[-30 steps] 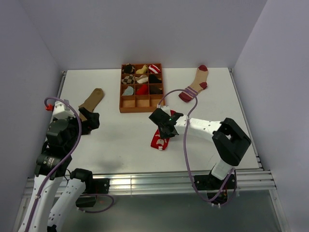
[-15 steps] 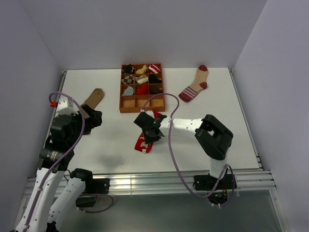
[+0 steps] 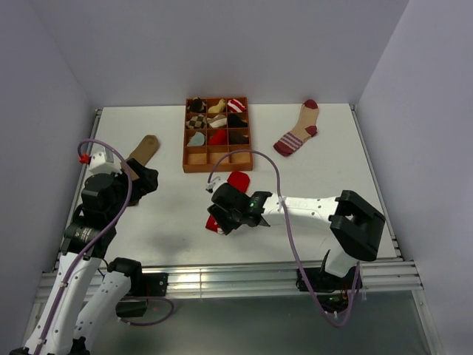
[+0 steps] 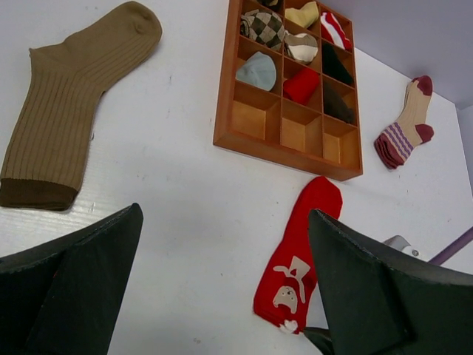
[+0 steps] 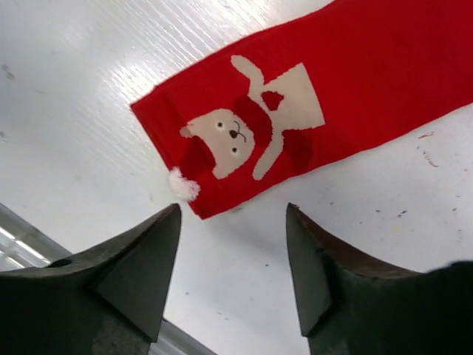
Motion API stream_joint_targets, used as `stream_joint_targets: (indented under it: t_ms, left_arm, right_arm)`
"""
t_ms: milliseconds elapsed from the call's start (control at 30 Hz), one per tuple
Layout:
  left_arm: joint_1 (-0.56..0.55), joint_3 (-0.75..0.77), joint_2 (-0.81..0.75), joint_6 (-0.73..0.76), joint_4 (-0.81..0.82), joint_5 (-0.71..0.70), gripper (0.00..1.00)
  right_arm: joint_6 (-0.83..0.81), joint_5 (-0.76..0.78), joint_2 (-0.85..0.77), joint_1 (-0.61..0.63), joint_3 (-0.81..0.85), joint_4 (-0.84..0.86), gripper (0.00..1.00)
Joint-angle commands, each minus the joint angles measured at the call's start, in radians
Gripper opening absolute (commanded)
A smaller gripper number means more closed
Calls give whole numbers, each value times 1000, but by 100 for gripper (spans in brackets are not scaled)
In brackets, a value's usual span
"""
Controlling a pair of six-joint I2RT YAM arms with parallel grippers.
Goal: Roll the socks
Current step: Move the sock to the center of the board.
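While the left gripper [image 4: 225, 214] hangs near the left edge of the table [image 3: 170, 214], its two dark fingers stand wide apart with nothing between them. Just beyond it the brown sock [image 4: 66, 111] lies flat. It is a long ribbed knit with a darker cuff, and its toe points to the far edge. At the middle of the far edge sits the wooden tray [image 3: 216, 166], a grid of compartments. Its back rows hold small bundles [image 4: 284, 52] and its nearest row shows bare wood. In front of the tray the red sock [image 5: 318, 96] is stretched out flat. Its fabric is smooth, with a white figure [image 5: 259, 126] and a small white pompom [image 5: 183, 185] at the cuff, which points to the near edge. The right gripper [image 5: 233, 214] hovers over this cuff, its fingers apart and holding nothing. Toward the far right corner lies the striped sock [image 3: 298, 129], beige with maroon toe, heel and stripes.

Compared with one second ago, the right gripper has moved left to the middle of the table. The red sock went with it, and the jaws have let it go. The left arm is nearly where it was. Bare table remains at the near left part and along the right edge.
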Motion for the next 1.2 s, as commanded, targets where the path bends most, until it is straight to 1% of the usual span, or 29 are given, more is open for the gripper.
stream_joint_targets:
  t_ms: [0,133,167,267,300,333,433,600,700,833,867,967,1067,1133,1167]
  left_arm:
    - [-3,-3,-1,-7,45,12,99]
    - [-3,-4,1,-1,45,20,99]
    - [-3,-7,3,-1,43,20,99]
    - [-3,-9,-1,-4,46,22,100]
    - [-3,-11,1,-7,48,23,99]
    - [-4,-11,1,-7,48,25,100]
    - [-3,-15,4,-9,46,25,99]
    - [-3,-24,4,-13,49,26,99]
    - [-3,-27,4,-16,49,28,99]
    - [-3,-40,4,-18,58,31,99]
    - [-3,-43,6,-19,58,34,99]
    - [-3,-46,7,-24,63,43,99]
    - [-3,-54,9,-27,69,49,99]
    - [-3,-60,9,-27,74,51,99]
    - [-3,-60,12,-27,74,52,99]
  right_arm:
    - [-101,28,-39,-8,-11,59,63]
    - [-133,39,-9,-62,43,63,61]
    - [-141,27,-1,-94,55,74,61]
    - [-146,-5,43,-164,103,102,58]
    - [-146,-12,80,-181,121,99,57]
    - [-146,-13,100,-197,162,96,56]
    - [-129,-12,174,-235,221,97,51]
    - [-29,-27,266,-321,236,126,45]
    - [24,8,278,-341,204,122,43]
    - [98,82,255,-344,109,90,42]
    - [138,97,246,-346,86,79,41]
    - [223,116,194,-347,3,51,41]
    - [274,110,127,-346,-61,39,43]
    - [288,108,71,-346,-78,31,43]
    - [278,102,53,-346,-81,43,46]
